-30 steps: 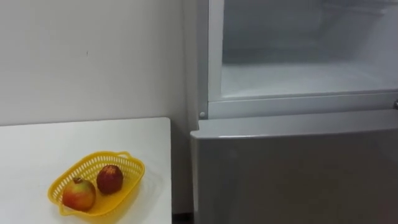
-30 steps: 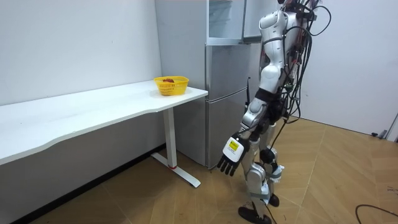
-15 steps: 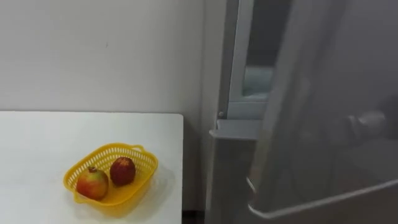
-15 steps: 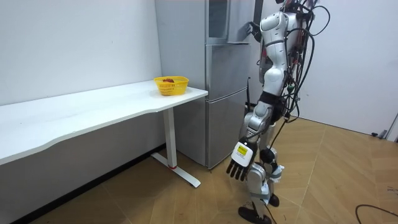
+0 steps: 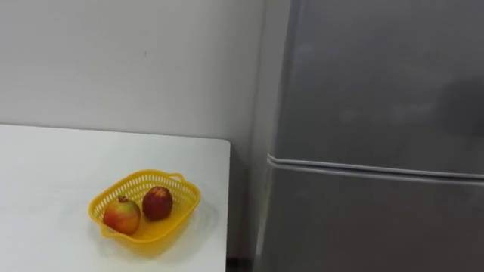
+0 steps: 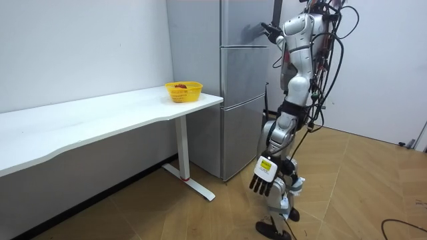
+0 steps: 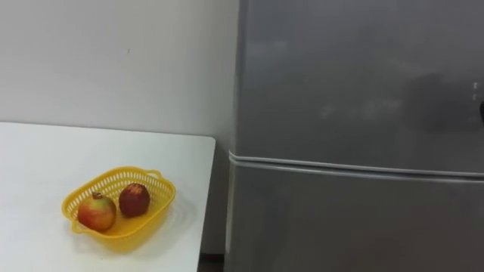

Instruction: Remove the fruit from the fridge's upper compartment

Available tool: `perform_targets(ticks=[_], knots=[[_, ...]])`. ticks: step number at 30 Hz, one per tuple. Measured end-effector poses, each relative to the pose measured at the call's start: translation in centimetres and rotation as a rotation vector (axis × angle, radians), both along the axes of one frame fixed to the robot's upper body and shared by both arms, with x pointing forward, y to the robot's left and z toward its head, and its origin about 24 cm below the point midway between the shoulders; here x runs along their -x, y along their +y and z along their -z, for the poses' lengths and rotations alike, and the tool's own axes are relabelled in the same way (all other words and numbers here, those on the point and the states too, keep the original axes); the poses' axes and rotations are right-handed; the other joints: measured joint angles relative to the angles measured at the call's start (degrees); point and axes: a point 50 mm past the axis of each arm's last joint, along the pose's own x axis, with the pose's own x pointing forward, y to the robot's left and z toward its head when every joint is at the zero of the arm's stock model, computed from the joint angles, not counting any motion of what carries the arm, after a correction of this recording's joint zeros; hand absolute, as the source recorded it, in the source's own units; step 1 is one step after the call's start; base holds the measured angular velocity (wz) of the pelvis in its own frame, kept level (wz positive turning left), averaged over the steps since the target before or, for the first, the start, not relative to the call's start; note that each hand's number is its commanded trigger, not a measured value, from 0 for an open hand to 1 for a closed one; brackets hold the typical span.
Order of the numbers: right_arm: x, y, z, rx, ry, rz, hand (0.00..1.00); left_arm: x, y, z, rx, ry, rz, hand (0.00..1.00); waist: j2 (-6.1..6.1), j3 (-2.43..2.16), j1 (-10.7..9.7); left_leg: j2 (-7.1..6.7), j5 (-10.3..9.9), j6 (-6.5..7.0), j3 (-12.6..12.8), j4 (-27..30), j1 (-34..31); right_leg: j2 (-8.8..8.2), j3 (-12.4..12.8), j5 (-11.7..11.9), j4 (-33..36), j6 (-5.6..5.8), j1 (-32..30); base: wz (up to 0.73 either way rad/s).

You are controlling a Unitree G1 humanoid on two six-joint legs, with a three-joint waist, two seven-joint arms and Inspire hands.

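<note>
The grey fridge's upper door [image 5: 378, 83] is closed, flush above the lower door [image 5: 363, 227]. In the room view I stand facing the fridge [image 6: 233, 100], with my right hand [image 6: 268, 29] raised against the upper door, fingers stretched out on it. My left hand [image 6: 262, 183] hangs open beside my leg and holds nothing. A yellow basket [image 5: 178, 189] sits on the white table [image 5: 45, 189] left of the fridge. In it lie a red-yellow apple [image 5: 122, 215] and a darker red fruit [image 5: 157, 202].
The table [image 6: 100, 113] runs along the white wall to the room view's left and ends just short of the fridge. Wooden floor lies open behind me and to the room view's right.
The upper door, open a second ago with the bare compartment showing, has swung shut under my right hand. The eye view has shifted. My left hand has swung back slightly.
</note>
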Motion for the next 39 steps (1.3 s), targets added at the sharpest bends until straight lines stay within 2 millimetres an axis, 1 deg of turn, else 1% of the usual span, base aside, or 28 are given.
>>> perform_targets(ticks=[4,6,8,9,12,17,19,21,22,24,26,30,32,35,38,39], knots=[[-0.3,-0.3,0.4,-0.008,0.005,0.007,0.0,0.1,0.0,0.0,0.003,0.006,-0.001,0.0,0.37,0.21,0.5,0.01,0.0,0.02,-0.1,0.3,-0.1,-0.05,-0.1,0.0,0.1,0.05,-0.1,0.01],[-0.5,-0.4,0.5,-0.01,0.009,0.007,0.0,0.3,0.0,0.0,0.008,0.014,-0.006,0.0,0.44,0.21,0.5,-0.01,0.0,0.03,-0.4,0.3,-0.1,-0.08,-0.2,0.0,0.2,0.05,-0.2,0.04],[-0.5,-0.3,0.4,-0.011,0.005,0.006,0.0,0.5,0.0,0.1,0.011,0.023,-0.009,0.0,0.53,0.16,0.5,-0.01,0.0,0.03,-0.6,0.1,-0.3,-0.07,-0.3,0.1,0.2,0.03,-0.2,0.0],[-0.5,-0.3,0.4,-0.015,0.002,0.004,0.0,0.5,0.0,0.1,0.012,0.025,-0.009,0.0,0.36,-0.03,0.5,-0.01,0.0,0.03,-0.7,0.1,-0.3,-0.06,-0.3,0.1,0.2,0.02,-0.1,0.0],[-0.7,-0.3,0.2,-0.016,-0.008,0.0,0.0,0.5,-0.1,0.1,0.021,0.027,-0.008,0.0,0.62,-0.17,0.3,-0.04,0.0,0.04,-1.1,0.3,-0.4,0.13,-0.3,0.3,0.3,-0.03,0.0,0.0],[-0.7,-0.4,-0.1,-0.01,-0.014,0.005,0.0,0.2,0.0,0.0,0.016,0.019,-0.001,0.0,1.46,-0.2,0.1,-0.14,0.0,0.11,-1.3,0.3,-0.2,0.18,-0.3,0.5,0.0,0.04,0.0,0.0],[-0.7,-0.3,-0.3,0.001,-0.015,0.003,0.0,0.0,0.1,0.0,0.013,0.006,-0.002,0.0,1.77,-0.11,0.1,-0.16,0.0,0.13,-1.2,0.1,-0.1,0.14,-0.3,0.5,0.1,0.05,0.0,0.0],[-0.7,-0.2,-0.4,0.004,-0.014,-0.001,0.0,-0.2,0.2,-0.1,0.007,-0.003,0.001,0.0,1.87,-0.17,-0.3,-0.16,0.1,0.18,-1.3,0.3,0.0,0.12,-0.3,0.5,0.1,0.05,0.1,0.0],[-0.7,-0.2,-0.5,0.003,-0.014,0.0,0.0,-0.2,0.2,-0.1,0.007,-0.006,0.002,0.0,1.71,-0.09,-0.5,-0.16,0.1,0.18,-1.3,0.4,-0.1,0.03,-0.3,0.5,0.1,0.05,0.2,0.07],[-0.7,-0.3,-0.5,0.013,0.0,0.003,0.0,-0.4,0.4,-0.2,0.003,-0.014,0.009,0.0,1.6,-0.15,-1.9,-0.21,0.2,0.23,-1.2,0.3,0.0,0.01,-0.1,0.5,0.0,0.06,0.0,0.06],[-0.7,-0.4,-0.6,0.022,0.016,0.002,0.0,-0.3,0.6,-0.2,-0.004,-0.011,0.016,0.0,1.44,-0.18,-2.7,-0.22,0.2,0.23,-1.2,0.3,0.0,0.11,-0.1,0.5,0.0,0.07,0.1,0.0],[-0.1,-1.3,-0.5,0.026,0.039,0.035,0.0,-0.3,1.1,-0.4,-0.017,-0.011,0.017,0.0,1.21,-0.2,-3.7,-0.24,0.2,0.23,-1.1,0.2,-0.2,0.25,0.0,0.5,-0.1,0.11,0.0,0.0],[0.2,-1.8,-0.6,0.023,0.037,0.054,0.0,-0.4,1.2,-0.4,-0.019,-0.013,0.015,0.0,1.16,-0.26,-4.7,-0.25,0.1,0.23,-1.2,0.2,-0.5,0.13,-0.1,0.5,-0.9,0.12,-0.1,0.02],[1.4,-3.1,0.2,0.012,0.068,0.113,0.0,-0.6,1.3,-0.4,-0.023,-0.018,0.023,0.0,0.93,-0.52,-5.2,-0.21,0.1,0.22,-1.2,0.2,-0.6,0.11,0.0,0.5,-1.1,0.15,0.0,0.01],[2.5,-4.4,1.5,-0.009,0.122,0.173,0.0,-0.7,1.3,-0.4,-0.028,-0.02,0.024,0.0,1.03,-0.59,-6.3,-0.18,0.1,0.21,-1.1,0.3,-1.0,0.14,0.0,0.5,-1.0,0.14,0.0,-0.01],[3.0,-4.9,2.2,-0.015,0.153,0.203,0.0,-1.0,1.3,-0.4,-0.031,-0.029,0.025,0.0,1.21,-0.47,-6.5,-0.15,0.1,0.21,-1.0,0.3,-1.1,0.11,0.1,0.5,-0.9,0.12,-0.2,-0.04]])
